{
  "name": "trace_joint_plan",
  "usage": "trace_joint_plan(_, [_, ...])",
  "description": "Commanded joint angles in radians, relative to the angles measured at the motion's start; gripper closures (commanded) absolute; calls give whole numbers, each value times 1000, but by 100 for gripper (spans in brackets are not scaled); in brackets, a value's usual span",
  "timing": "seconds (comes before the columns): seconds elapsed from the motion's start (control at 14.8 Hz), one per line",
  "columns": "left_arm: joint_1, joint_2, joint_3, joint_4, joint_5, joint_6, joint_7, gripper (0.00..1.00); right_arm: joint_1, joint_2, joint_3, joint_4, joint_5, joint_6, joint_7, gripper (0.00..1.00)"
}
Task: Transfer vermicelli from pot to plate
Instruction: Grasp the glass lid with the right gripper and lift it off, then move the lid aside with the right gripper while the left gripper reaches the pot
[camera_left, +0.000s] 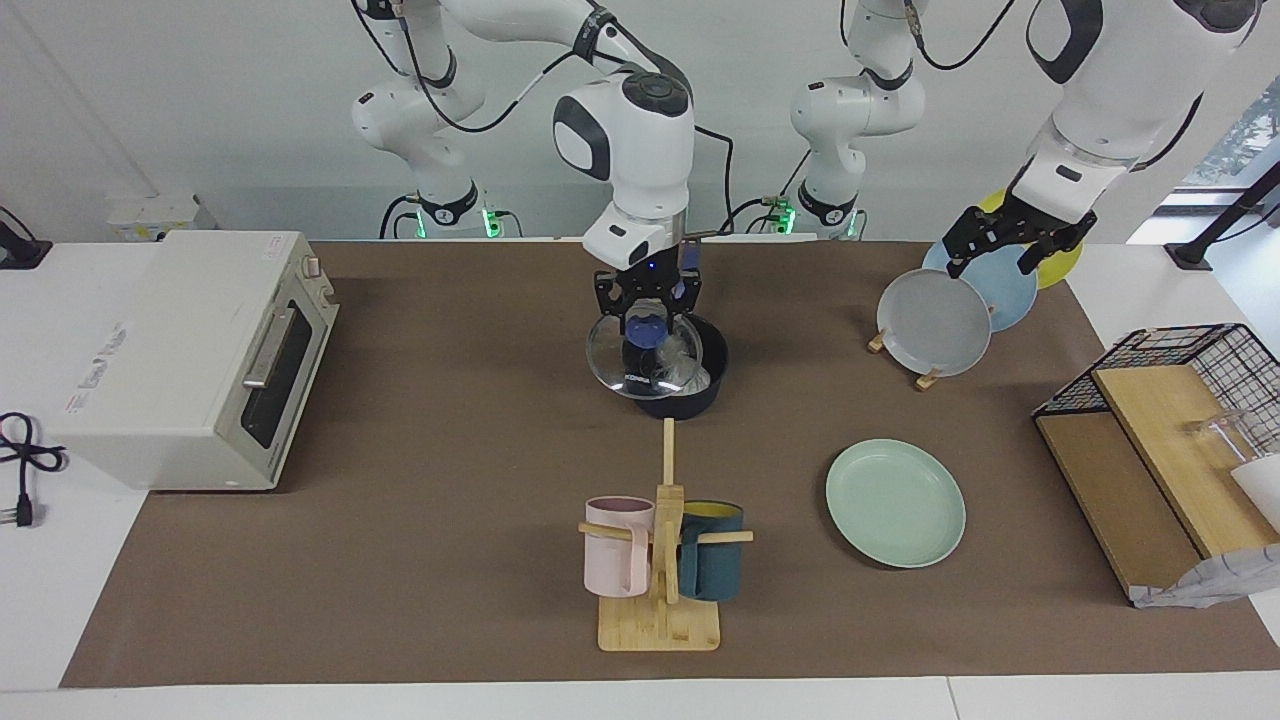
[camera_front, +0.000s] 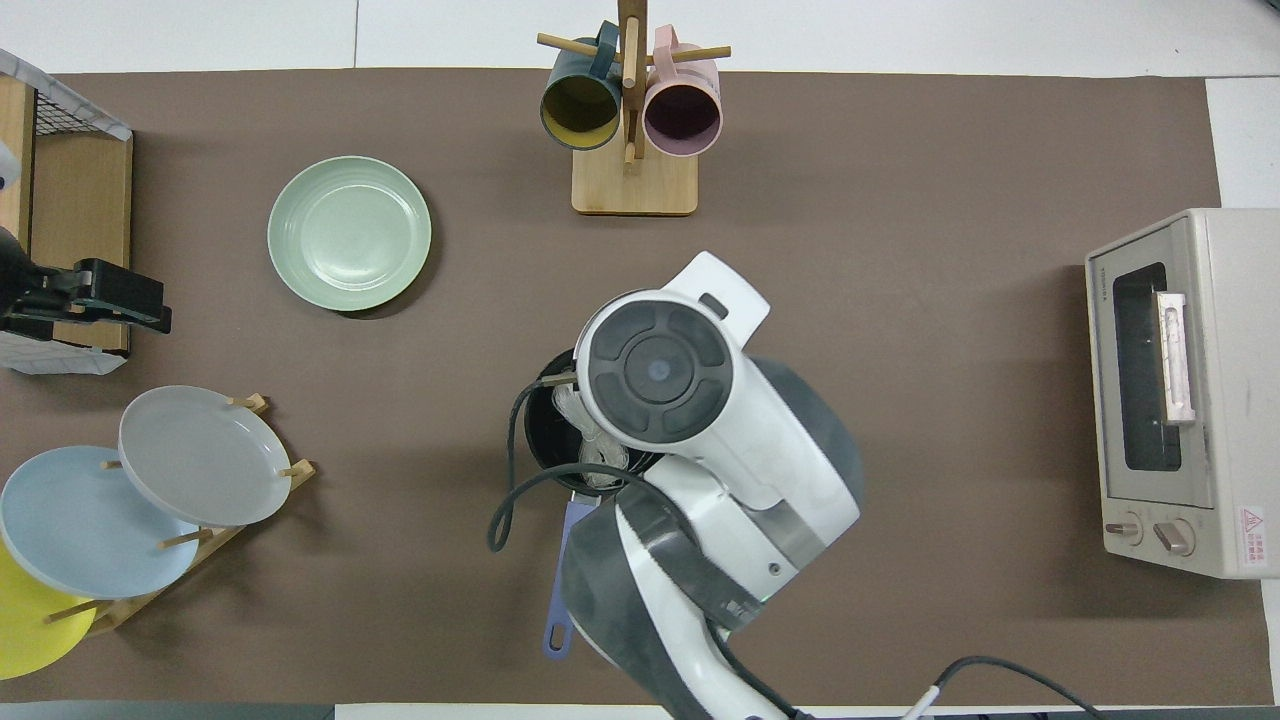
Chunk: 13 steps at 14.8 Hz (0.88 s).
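Observation:
The dark navy pot (camera_left: 700, 392) stands mid-table, its long blue handle (camera_front: 560, 590) pointing toward the robots. The white vermicelli (camera_left: 682, 362) lies in it and shows in the overhead view (camera_front: 590, 445) beside the arm. My right gripper (camera_left: 648, 316) is right over the pot, shut on the blue knob of a round glass lid (camera_left: 618, 365), which hangs tilted above the pot's rim. The mint-green plate (camera_left: 895, 503) lies empty, farther from the robots than the pot, toward the left arm's end (camera_front: 349, 232). My left gripper (camera_left: 1000, 250) waits, open, over the plate rack.
A rack with grey (camera_left: 932, 322), light blue and yellow plates stands near the left arm. A mug stand (camera_left: 660, 560) with a pink and a teal mug is farther out than the pot. A toaster oven (camera_left: 190, 360) and a wire basket (camera_left: 1190, 380) sit at the table's ends.

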Motion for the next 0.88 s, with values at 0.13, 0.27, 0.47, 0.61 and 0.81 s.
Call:
trace_joint_plan(0.13, [-79,-41,-8,-59,-1,19,-53,0,-169,-22,7,-7,8,-41,-238,60])
trace_joint_plan(0.27, [-183,-75,-10,-137,-1,86,-165,0,-246,-35,6,-53,8,-34,-370,60])
trace_joint_plan(0.47, [-353,-67,-13,-229,-11,181,-349,0,-334,-46,6,-97,8,-10,-496,60])
trace_joint_plan(0.61, [-463,-60,-11,-316,-63,311,-487,0,-381,-78,6,-201,8,79,-562,60])
trace_joint_plan(0.81, [-580,18,-11,-398,-66,469,-609,0,-443,-118,6,-326,8,177,-616,60])
